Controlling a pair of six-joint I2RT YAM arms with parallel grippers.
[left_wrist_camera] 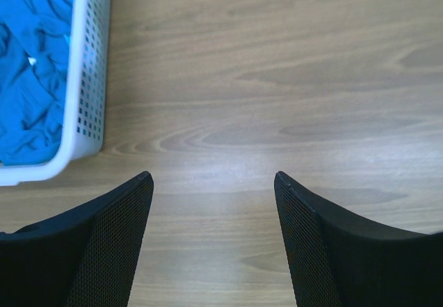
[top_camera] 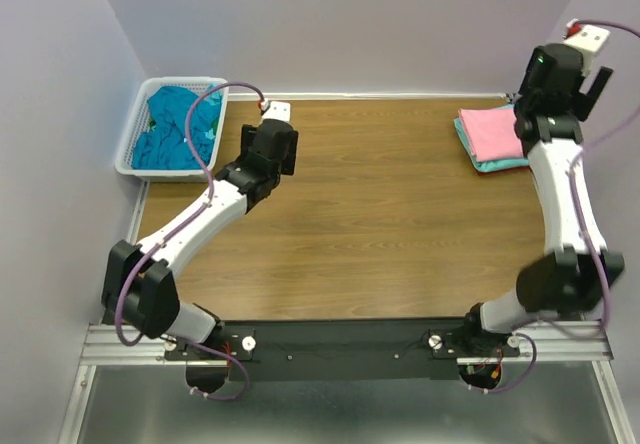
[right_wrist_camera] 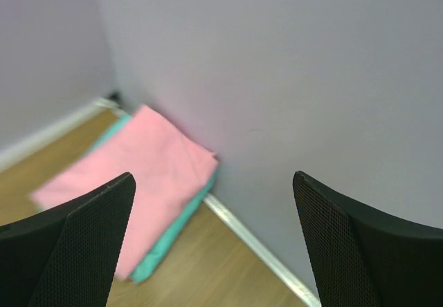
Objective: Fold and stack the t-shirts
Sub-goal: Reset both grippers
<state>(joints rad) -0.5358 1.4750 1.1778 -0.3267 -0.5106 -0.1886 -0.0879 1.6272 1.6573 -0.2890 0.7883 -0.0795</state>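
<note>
At the far right corner of the worktop (top_camera: 380,214), a folded pink t-shirt (top_camera: 492,132) lies squarely on a folded aqua t-shirt (right_wrist_camera: 163,245). The right tool (right_wrist_camera: 213,175) hangs above them, jaws spread and empty. The left tool (left_wrist_camera: 211,177), likewise released, hovers just beside the basket (left_wrist_camera: 86,79) of crumpled teal-blue t-shirts (left_wrist_camera: 28,79). The next pick should pinch one shirt only and lift it clear of the rim.

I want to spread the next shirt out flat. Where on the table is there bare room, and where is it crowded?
The table's wide middle is bare, from the left arm across to the pink shirt folded on the aqua shirt. Crowded: the far-left corner with the basket of blue shirts, the far-right corner with that stack.
</note>
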